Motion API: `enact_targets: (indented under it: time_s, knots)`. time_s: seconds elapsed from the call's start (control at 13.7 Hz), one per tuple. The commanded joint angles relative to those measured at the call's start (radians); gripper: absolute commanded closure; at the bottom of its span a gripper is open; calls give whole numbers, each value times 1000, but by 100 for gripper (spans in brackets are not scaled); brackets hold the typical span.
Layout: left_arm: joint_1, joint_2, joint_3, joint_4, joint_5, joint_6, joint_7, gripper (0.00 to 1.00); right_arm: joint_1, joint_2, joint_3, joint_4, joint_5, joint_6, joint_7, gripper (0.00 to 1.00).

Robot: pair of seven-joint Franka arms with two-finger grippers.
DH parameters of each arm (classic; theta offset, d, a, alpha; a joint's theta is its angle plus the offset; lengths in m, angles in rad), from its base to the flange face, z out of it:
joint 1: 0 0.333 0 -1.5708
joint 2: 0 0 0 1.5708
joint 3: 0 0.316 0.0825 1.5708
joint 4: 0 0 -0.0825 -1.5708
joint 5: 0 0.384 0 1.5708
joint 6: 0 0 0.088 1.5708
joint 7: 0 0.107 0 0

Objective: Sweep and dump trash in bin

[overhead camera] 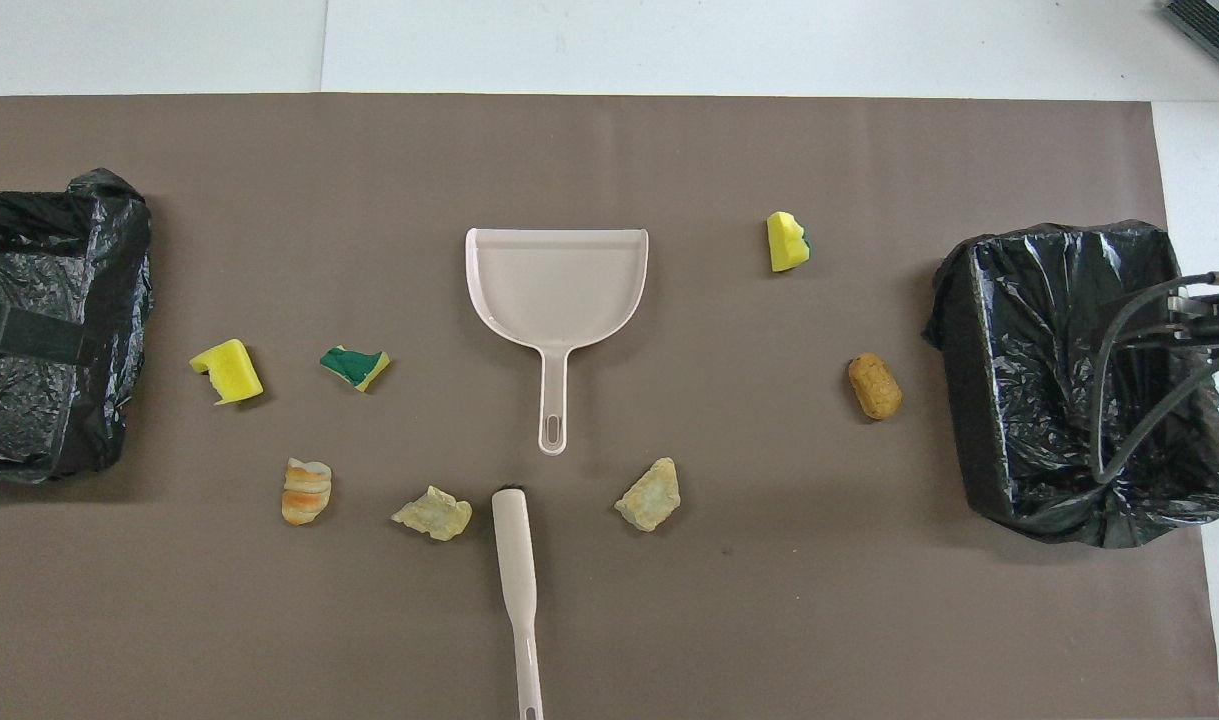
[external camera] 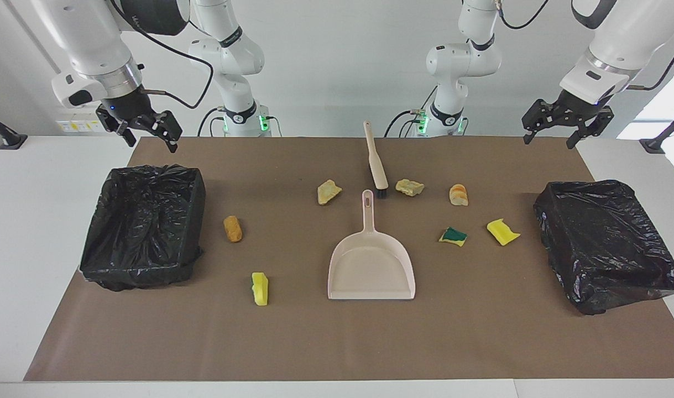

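The yellow sponge scrap [external camera: 260, 288] nearest the mat's front edge [external camera: 314, 354], like all trash, lies unswept; my left gripper [external camera: 568, 122] and right gripper [external camera: 143, 126] hang spread, empty.

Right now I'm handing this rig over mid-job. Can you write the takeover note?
Left gripper: open, empty, raised near the bin at its end of the table.
Right gripper: open, empty, raised by the other bin.
Dustpan lies mid-table, empty, handle toward the robots. Brush lies just nearer the robots, bristles by the dustpan handle.
Trash, all loose on the mat: three sponge bits, two pale chunks, two bread-like lumps.
Done: nothing.
Left: pick up both tools, sweep all seven scraps, dump in a bin.
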Motion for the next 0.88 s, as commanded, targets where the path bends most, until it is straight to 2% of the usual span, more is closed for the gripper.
enact_targets:
  time_s: [0.0, 0.22, 0.8]
  knots:
    - [-8, -7, 7, 2, 14, -20, -13, 0, 7, -12, 4, -7, 61, -11, 34, 0]
    - [-8, -9, 7, 2, 14, -22, -14, 0, 9, -11, 9, -22, 100, -5, 25, 0]
    - [-15, -24, -10, -15, 12, -19, -19, 0, 13, -6, 9, -31, 81, -20, 0, 0]
